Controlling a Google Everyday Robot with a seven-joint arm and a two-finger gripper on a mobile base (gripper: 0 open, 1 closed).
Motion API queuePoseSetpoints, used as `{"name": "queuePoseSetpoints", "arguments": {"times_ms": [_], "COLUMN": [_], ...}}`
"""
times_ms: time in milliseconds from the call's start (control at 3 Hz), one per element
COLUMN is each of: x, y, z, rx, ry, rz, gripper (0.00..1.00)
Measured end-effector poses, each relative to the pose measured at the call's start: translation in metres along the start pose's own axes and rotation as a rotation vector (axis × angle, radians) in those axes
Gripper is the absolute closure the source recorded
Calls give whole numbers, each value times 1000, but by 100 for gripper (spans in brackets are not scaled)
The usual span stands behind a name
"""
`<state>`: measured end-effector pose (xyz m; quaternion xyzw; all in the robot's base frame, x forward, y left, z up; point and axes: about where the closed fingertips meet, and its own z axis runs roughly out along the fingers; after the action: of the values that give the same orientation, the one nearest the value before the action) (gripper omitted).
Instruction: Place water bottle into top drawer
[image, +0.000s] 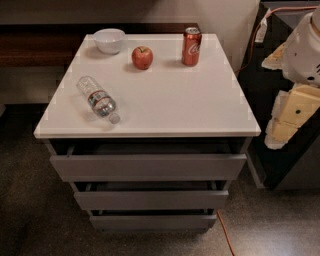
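Note:
The water bottle (97, 102) lies on its side on the left part of the white cabinet top (170, 100), its pale cap pointing toward the front edge. The top drawer (147, 166) is the uppermost grey front below that top. It stands pulled out a little, with a dark gap above it. My gripper (284, 124) hangs at the right edge of the camera view, off the cabinet's right side, level with the front edge. It is far from the bottle and holds nothing that shows.
A white bowl (109, 40), a red apple (142, 57) and a red soda can (191, 46) stand along the back of the top. Two more grey drawers (150, 199) sit below. Dark furniture (265, 75) and an orange cable (226, 235) are at the right.

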<state>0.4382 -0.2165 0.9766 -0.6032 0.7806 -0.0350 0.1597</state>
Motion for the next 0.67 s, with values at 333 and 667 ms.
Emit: {"name": "queuePoseSetpoints", "arguments": {"times_ms": [333,667], "x": [-1,-17], "y": [1,16], "z": [1,13], "rx": [1,8], "ry": [-3,-40], "rz": [-3,-37], "gripper": [0,0]}}
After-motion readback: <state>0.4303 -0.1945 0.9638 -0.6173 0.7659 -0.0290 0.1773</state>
